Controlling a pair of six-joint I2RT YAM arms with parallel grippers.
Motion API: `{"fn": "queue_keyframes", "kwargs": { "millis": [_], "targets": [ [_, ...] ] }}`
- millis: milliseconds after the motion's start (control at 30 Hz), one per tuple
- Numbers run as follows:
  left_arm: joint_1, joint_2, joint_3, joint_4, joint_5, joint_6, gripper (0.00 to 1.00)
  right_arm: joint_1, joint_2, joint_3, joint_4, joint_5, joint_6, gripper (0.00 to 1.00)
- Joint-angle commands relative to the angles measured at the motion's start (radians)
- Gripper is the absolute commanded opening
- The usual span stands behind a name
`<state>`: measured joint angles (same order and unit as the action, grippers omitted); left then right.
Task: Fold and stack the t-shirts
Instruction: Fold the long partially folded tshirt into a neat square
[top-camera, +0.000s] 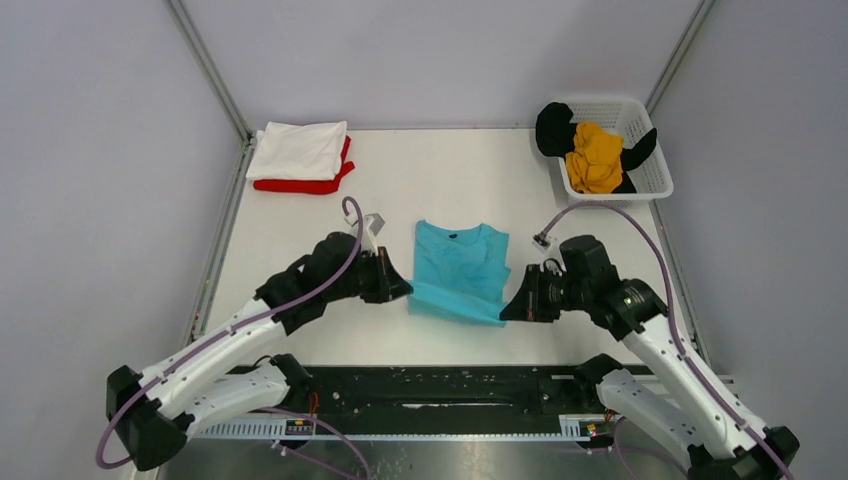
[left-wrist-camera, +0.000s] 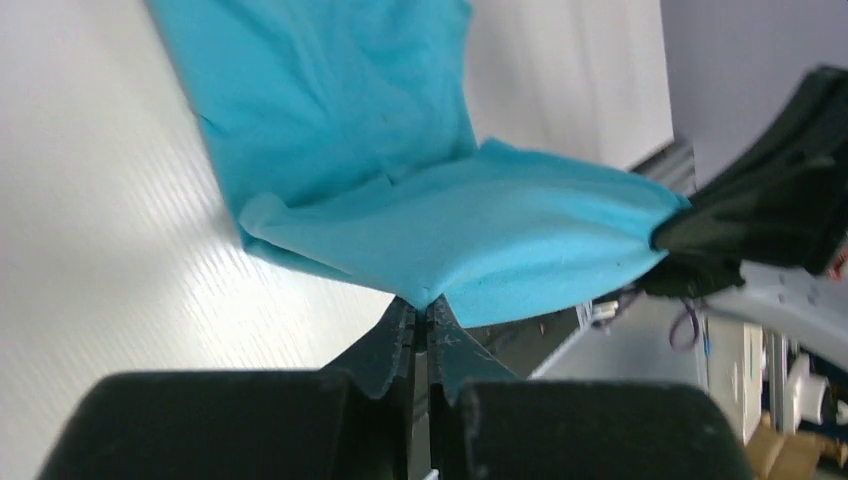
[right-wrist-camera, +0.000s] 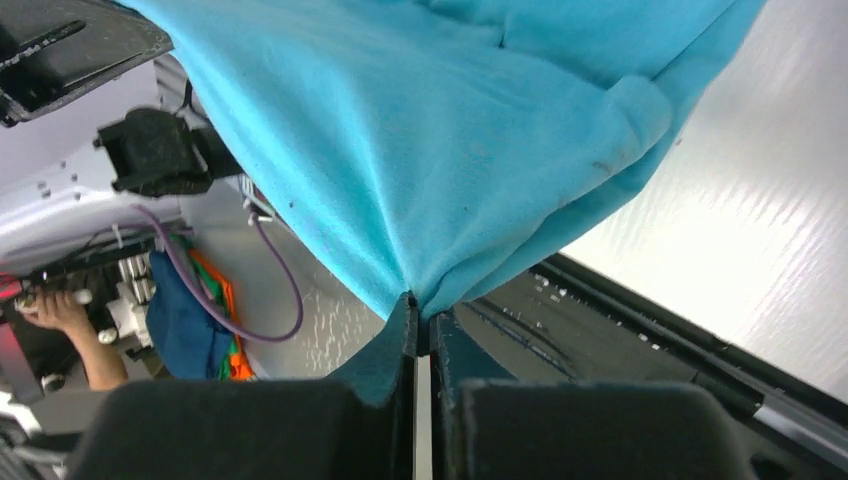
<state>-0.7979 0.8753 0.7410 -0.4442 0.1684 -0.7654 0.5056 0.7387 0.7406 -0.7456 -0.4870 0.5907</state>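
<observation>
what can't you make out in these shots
Red t-shirt: top view, mostly covered by the white t-shirt.
Black t-shirt: top view, partly buried under the mustard-yellow t-shirt in the basket.
Turquoise t-shirt: wrist views, far end cut off by the top edge.

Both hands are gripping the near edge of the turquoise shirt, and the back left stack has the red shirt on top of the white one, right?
Not quite. The top external view shows the white shirt on top, with the red shirt underneath. The rest holds: the left hand and right hand each grip the near edge of the turquoise shirt.
</observation>
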Motion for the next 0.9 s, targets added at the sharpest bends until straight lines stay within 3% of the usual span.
{"fn": "queue_keyframes", "kwargs": {
  "millis": [0,233,867],
  "targets": [
    [0.096,0.099,0.102,0.038,-0.066,0.048,0.00,-0.063,0.111,0.090,0.030,0.045,-0.075,0.00],
    [0.205,0.238,0.188,0.089,-0.092,0.108,0.00,-0.189,0.259,0.153,0.112,0.044,-0.094,0.00],
    [0.361,0.785,0.511,0.164,0.047,0.172,0.00,-0.319,0.708,0.324,0.279,0.105,-0.068,0.00]
  ]
}}
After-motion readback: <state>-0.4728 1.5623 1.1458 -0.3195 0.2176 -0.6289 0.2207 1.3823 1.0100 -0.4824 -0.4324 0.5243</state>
